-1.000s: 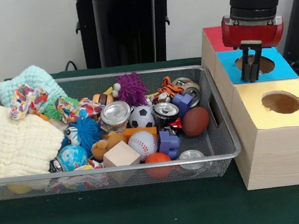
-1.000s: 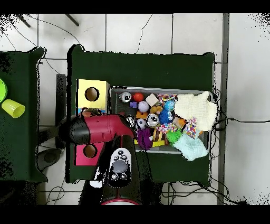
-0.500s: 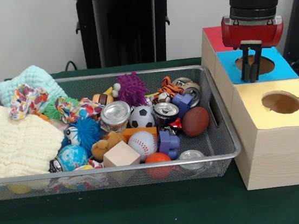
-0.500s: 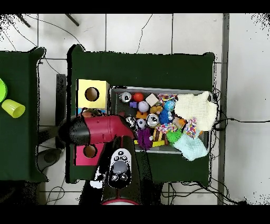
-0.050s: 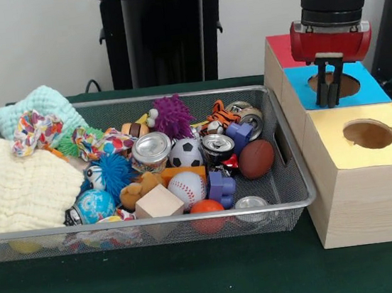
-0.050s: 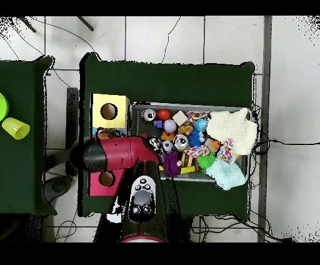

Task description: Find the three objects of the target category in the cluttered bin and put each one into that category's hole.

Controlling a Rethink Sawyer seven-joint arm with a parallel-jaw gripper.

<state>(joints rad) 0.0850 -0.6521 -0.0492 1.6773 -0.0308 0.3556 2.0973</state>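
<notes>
Dark green cloth covers the table (image 5: 198, 282), pale wall behind, tiled floor visible from above. Silver wire-mesh bin (image 5: 156, 226) sits on the cloth, packed with clutter: cream waffle-knit cloth (image 5: 15, 186) at one end, mint green cloth (image 5: 37, 105) behind it, a colourful fabric scrunchie (image 5: 35, 130), blue spiky ball (image 5: 115, 172), purple spiky ball (image 5: 173, 116), black-and-white soccer ball (image 5: 185, 153), white baseball with red stitching (image 5: 187, 187), brown toy football (image 5: 256, 158), orange ball (image 5: 206, 207) against the front mesh, blue globe ball (image 5: 94, 205), plain wooden cube (image 5: 158, 202), blue plastic blocks (image 5: 222, 186), and several silver cans, one open-topped (image 5: 217, 146) and one sealed (image 5: 152, 149). Just beside the bin stands a wooden sorting box (image 5: 360, 198) with a yellow-topped section (image 5: 337, 129), a blue-topped section (image 5: 302, 80) and a red-topped section (image 5: 280, 47), each with a round hole where visible. Red and black robot arm (image 6: 119, 153) comes down over the box; its black gripper (image 5: 331, 98) hangs right above the blue section's hole (image 5: 349, 85), fingers narrow and close together, nothing seen between them, jaws look closed and empty. Balls and cans all lie in the bin, none at the holes.
</notes>
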